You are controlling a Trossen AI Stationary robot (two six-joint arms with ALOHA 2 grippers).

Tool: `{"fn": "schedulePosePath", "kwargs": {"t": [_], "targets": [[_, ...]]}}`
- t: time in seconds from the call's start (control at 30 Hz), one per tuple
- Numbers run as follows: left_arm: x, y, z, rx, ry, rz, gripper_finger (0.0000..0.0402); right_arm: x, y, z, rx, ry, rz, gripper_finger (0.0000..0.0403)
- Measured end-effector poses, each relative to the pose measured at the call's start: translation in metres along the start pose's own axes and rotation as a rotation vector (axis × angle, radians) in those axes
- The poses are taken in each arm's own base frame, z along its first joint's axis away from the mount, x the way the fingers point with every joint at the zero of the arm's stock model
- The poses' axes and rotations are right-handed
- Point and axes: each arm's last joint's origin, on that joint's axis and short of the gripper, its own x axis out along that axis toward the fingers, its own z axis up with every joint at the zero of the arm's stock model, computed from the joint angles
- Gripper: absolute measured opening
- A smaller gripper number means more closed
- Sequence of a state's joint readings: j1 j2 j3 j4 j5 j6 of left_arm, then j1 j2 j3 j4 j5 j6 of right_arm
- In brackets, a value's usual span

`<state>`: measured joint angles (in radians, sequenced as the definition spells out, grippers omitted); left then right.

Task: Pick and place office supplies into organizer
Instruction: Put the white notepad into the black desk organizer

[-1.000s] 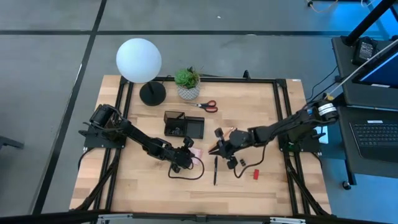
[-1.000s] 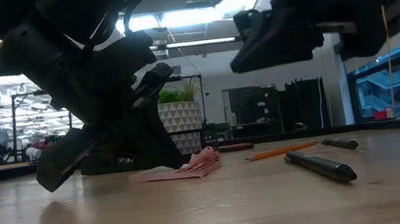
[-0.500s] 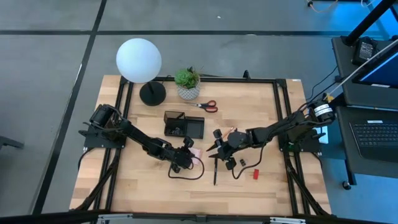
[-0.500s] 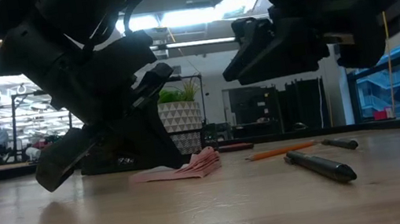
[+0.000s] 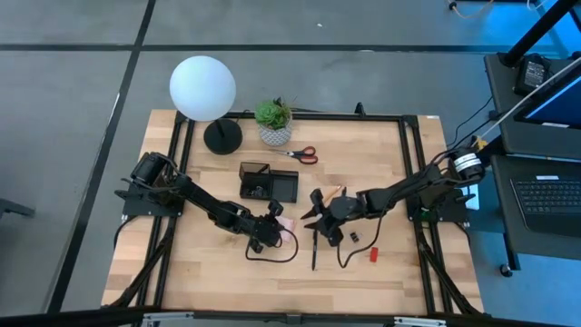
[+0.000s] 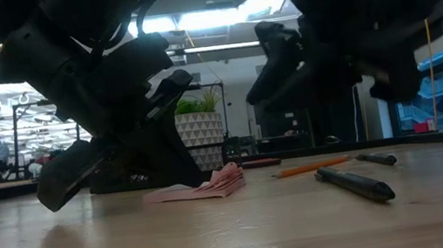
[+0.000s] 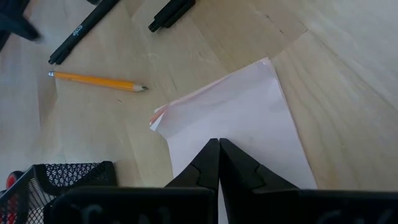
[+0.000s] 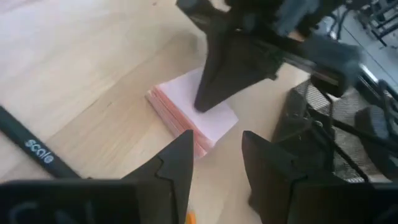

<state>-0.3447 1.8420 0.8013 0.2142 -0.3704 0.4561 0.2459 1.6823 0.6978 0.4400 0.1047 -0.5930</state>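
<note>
Pressing left claw [image 7: 218, 163] on sticky-note pad [image 7: 245, 118]

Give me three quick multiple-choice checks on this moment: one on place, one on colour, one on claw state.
1. Where is the sticky-note pad?
A. on the table under the left claw
B. inside the organizer
C. beside the lamp

2. What colour is the pencil?
A. green
B. orange
C. blue

3. How is the right claw?
A. shut on a pen
B. shut on scissors
C. open

A: the pad lies flat beneath the closed left claw.
B: the pencil is orange.
C: the right claw shows a gap between its fingers, holding nothing.
</note>
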Motion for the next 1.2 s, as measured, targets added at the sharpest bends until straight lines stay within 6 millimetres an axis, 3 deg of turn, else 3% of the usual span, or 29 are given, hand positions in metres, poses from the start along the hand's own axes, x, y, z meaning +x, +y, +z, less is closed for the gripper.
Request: {"fn": "schedulePosePath", "kwargs": {"t": [0.27,0.5,0.8,1.2], "targets": [[0.0,0.0,0.0,-0.002,-0.002,-0.004,0.0003,0.039,0.012,0.013,-0.218,0.139,-0.011,0.014],[0.0,0.0,0.0,-0.014,-0.001,-0.005,0.0003,0.057,0.023,0.024,-0.37,0.273,0.073,0.014],[0.0,0.0,0.0,-0.052,-0.002,-0.005,0.0003,0.06,0.023,0.034,-0.496,0.283,0.083,0.014],[0.0,0.0,0.0,-0.076,-0.001,-0.005,0.0003,0.06,0.023,0.034,-0.498,0.283,0.086,0.014]]}}
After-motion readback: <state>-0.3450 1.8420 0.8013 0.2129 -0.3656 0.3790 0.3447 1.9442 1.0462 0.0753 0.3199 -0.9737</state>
